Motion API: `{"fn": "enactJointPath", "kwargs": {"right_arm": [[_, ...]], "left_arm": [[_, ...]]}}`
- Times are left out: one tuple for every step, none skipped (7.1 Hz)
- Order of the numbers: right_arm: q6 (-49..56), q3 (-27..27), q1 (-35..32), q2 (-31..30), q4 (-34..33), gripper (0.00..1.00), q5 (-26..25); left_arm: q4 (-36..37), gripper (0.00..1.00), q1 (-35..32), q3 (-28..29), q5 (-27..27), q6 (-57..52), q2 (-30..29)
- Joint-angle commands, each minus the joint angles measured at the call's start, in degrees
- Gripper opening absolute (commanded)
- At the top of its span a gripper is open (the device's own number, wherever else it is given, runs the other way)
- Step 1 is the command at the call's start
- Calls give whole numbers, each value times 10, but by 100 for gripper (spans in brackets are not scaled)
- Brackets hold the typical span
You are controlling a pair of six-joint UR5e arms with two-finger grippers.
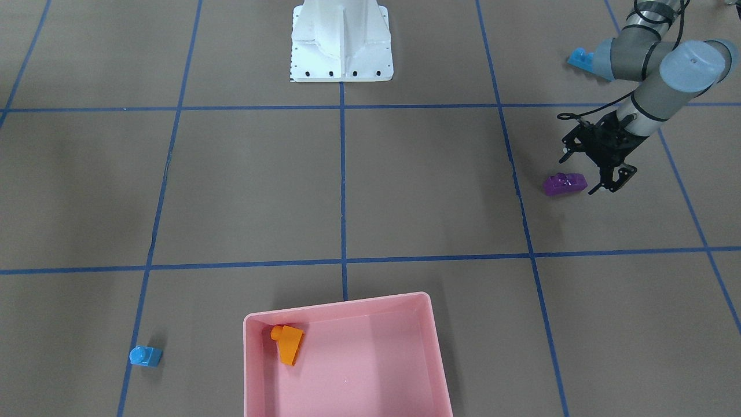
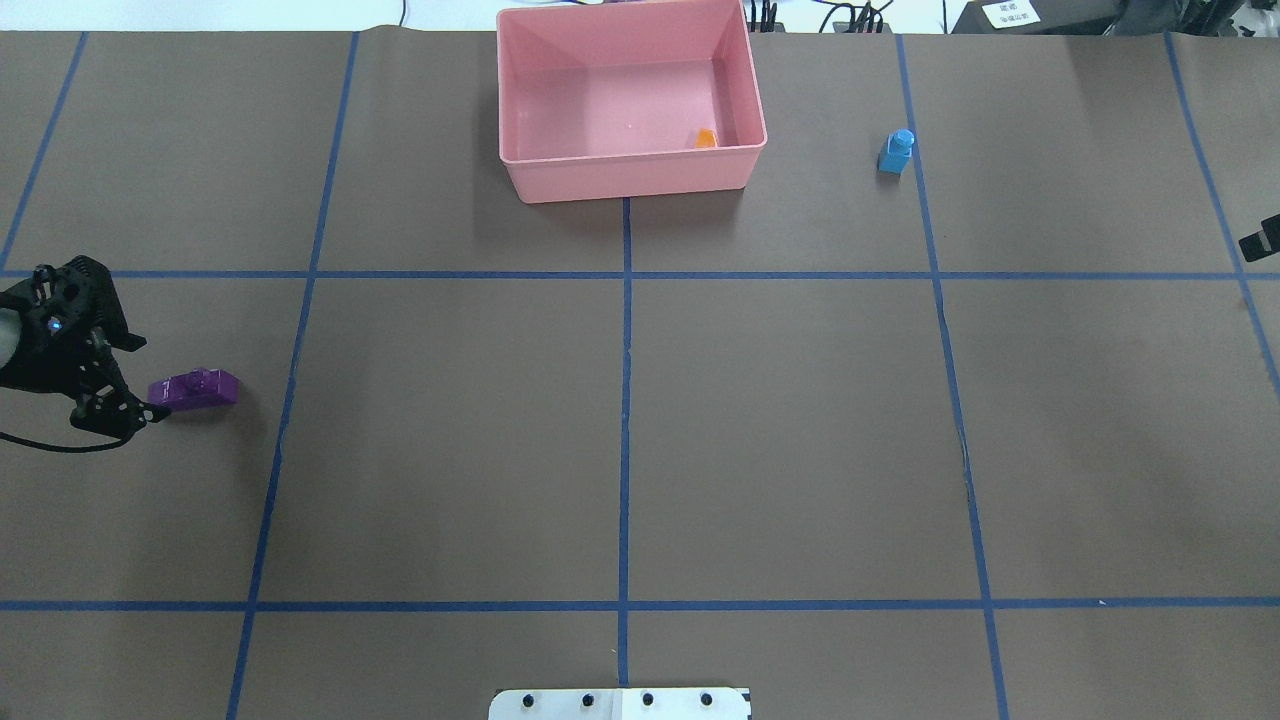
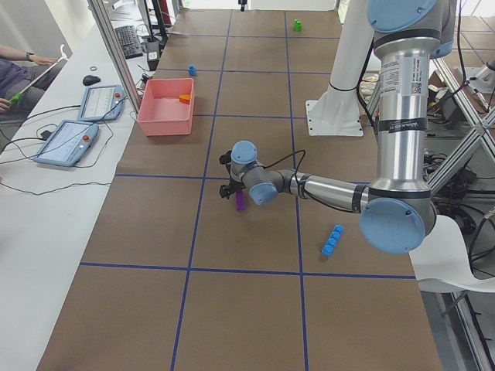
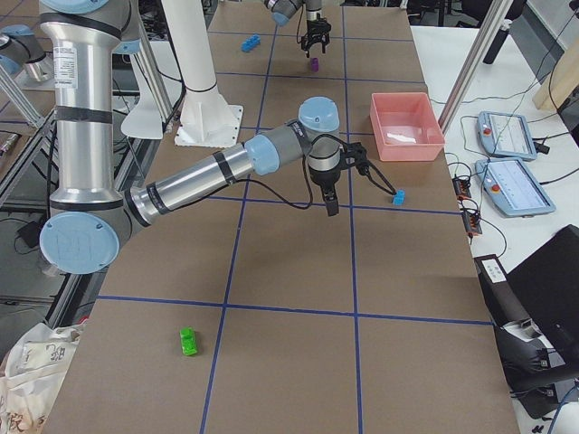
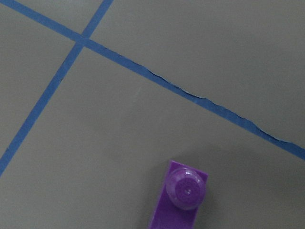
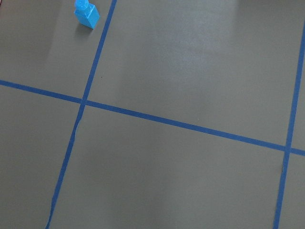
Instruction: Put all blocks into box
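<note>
- Left gripper [image 2: 138, 378]: claws spread wide, empty, just beside the purple block [image 2: 195, 389], well apart from the box [image 2: 630, 178].
- Right gripper [image 4: 327, 197]: spread cannot be told.
- Orange block [image 2: 706, 139] lies inside the box; small blue block [image 2: 895, 152] sits near it, outside.
- Arm label [image 3: 401, 97]: unreadable.

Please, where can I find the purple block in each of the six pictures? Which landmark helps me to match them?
Exterior front-facing: purple block at the right, middle height.
Overhead exterior: block near the left edge, middle height.
Exterior left: block near the centre.
Exterior right: block near the top, centre.
Left wrist: block at the bottom edge.
Right wrist: not in it.
Landmark: the pink box, seen in all four exterior views.
</note>
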State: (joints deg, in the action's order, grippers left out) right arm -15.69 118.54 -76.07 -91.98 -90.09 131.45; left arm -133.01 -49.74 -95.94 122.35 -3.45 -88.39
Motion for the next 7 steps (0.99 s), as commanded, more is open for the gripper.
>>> {"fn": "enactJointPath", "kwargs": {"right_arm": [[0, -2, 0, 2, 0, 100, -1], [0, -1, 0, 3, 0, 100, -2], [0, 0, -1, 2, 0, 100, -2], [-1, 0, 0, 4, 0, 100, -2], [-1, -1, 0, 5, 0, 100, -3], [-1, -1, 0, 4, 0, 100, -3], [-1, -2, 0, 5, 0, 100, -3]], "left_arm": [[1, 100, 3, 10, 0, 1, -6], [1, 98, 12, 13, -1, 0, -6], [2, 98, 17, 16, -2, 0, -7], [2, 98, 19, 19, -1, 1, -7], [1, 80, 19, 19, -1, 0, -7], [0, 44, 19, 18, 0, 0, -8], [-3, 2, 19, 17, 2, 3, -7]]}}
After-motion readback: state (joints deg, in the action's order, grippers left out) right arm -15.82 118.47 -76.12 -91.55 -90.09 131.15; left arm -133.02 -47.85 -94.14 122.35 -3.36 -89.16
